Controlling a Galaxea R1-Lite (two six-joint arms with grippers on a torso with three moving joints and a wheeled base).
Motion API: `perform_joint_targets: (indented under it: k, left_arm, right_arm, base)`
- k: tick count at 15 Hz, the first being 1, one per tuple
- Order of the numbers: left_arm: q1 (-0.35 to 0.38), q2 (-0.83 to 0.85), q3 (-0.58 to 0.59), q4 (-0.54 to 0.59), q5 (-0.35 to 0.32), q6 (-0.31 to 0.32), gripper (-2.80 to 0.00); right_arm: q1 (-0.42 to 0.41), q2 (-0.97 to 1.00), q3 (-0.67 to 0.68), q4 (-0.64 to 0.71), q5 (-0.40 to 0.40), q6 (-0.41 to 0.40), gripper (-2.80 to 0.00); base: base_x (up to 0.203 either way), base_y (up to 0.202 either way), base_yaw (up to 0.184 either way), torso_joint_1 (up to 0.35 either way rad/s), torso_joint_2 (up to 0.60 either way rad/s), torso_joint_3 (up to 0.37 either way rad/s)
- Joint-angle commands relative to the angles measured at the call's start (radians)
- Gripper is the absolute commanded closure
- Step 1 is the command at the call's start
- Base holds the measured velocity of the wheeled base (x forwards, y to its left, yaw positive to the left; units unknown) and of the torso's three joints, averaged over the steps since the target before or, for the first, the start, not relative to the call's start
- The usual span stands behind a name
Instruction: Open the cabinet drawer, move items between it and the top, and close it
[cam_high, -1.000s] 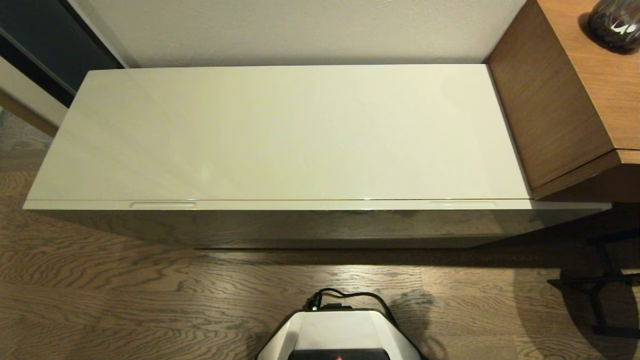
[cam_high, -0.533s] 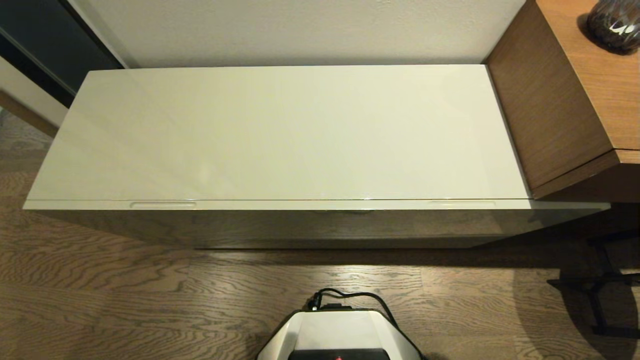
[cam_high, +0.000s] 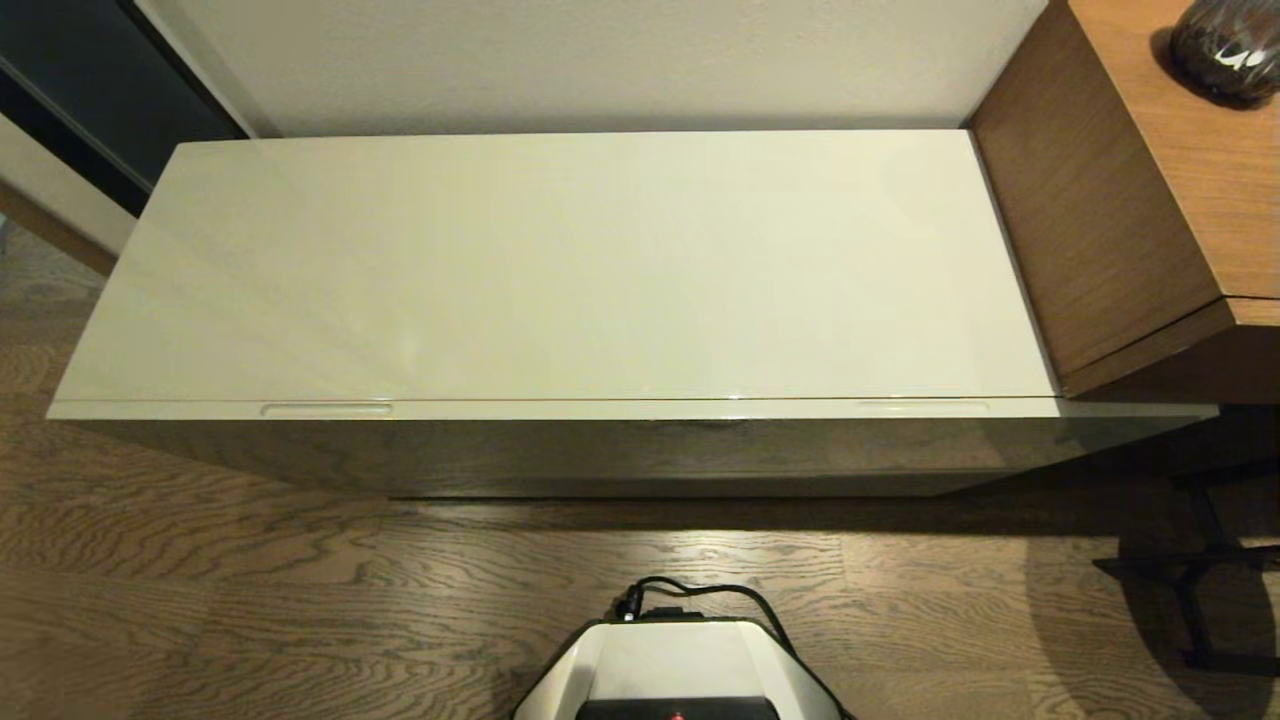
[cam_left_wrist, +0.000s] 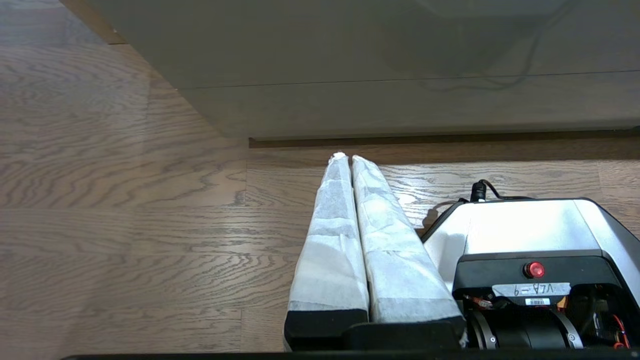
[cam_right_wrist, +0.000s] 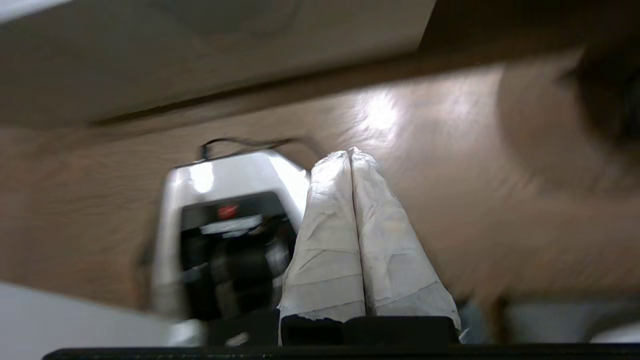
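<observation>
Currently the cabinet drawer (cam_high: 640, 445) is fully closed, its glossy front flush under the top (cam_high: 560, 270), with the two slim handle recesses along the upper edge (one toward the robot's left, one toward its right). Top is a long cream-white panel, running from the wall to the front edge and butting against the brown wood-grain unit (cam_high: 1130, 200) on the robot's right. A dark rounded object (cam_high: 1228, 38) sits on that wood surface, at the far corner. No denim garment or loose white cloth visible in any view. Neither arm shows in the head view, only the robot base (cam_high: 680, 665) with a black cable (cam_high: 700, 592), standing on the wood floor (cam_high: 300, 600) in front of the cabinet. Left gripper (cam_left_wrist: 346, 159): fingers pressed together, wrapped in white cloth, holding nothing, hanging low beside the base and above the floor, tips pointing toward the foot of the drawer front (cam_left_wrist: 400, 100). Right gripper (cam_right_wrist: 350, 152): fingers likewise together, white-wrapped, empty, low over the floor next to the base on the other side, cabinet front beyond it. Both grippers well apart from the drawer, touching nothing.
</observation>
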Motion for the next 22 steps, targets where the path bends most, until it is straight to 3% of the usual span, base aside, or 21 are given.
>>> perform_joint_targets:
  k: [1,4,6,9,10,14,22]
  left_arm:
    - [0.000,0.001,0.000,0.002,0.001,0.000,0.00]
    - [0.000,0.001,0.000,0.000,0.001,0.000,0.00]
    - [0.000,0.001,0.000,0.000,0.001,0.000,0.00]
    - [0.000,0.001,0.000,0.000,0.001,0.000,0.00]
    - [0.000,0.001,0.000,0.000,0.001,0.000,0.00]
    - [0.000,0.001,0.000,0.002,0.001,0.000,0.00]
    - [0.000,0.001,0.000,0.001,0.001,0.000,0.00]
  right_arm:
    - [0.009,-0.130,0.182,-0.212,-0.007,-0.095,0.00]
    - [0.012,-0.146,0.338,-0.474,-0.013,-0.131,0.00]
    - [0.012,-0.148,0.363,-0.523,-0.014,-0.136,0.00]
    - [0.012,-0.149,0.617,-0.891,-0.012,-0.150,0.00]
    - [0.012,-0.150,0.671,-0.956,-0.014,-0.162,0.00]
    - [0.012,-0.152,0.680,-0.753,-0.028,-0.175,0.00]
    - [0.012,-0.152,0.687,-0.791,-0.031,-0.174,0.00]
  base:
    - [0.000,0.000,0.000,0.000,0.00,0.000]
    - [0.000,0.000,0.000,0.000,0.00,0.000]
    - [0.000,0.000,0.000,0.000,0.00,0.000]
    - [0.000,0.000,0.000,0.000,0.00,0.000]
    - [0.000,0.000,0.000,0.000,0.00,0.000]
    - [0.000,0.000,0.000,0.000,0.00,0.000]
    - [0.000,0.000,0.000,0.000,0.00,0.000]
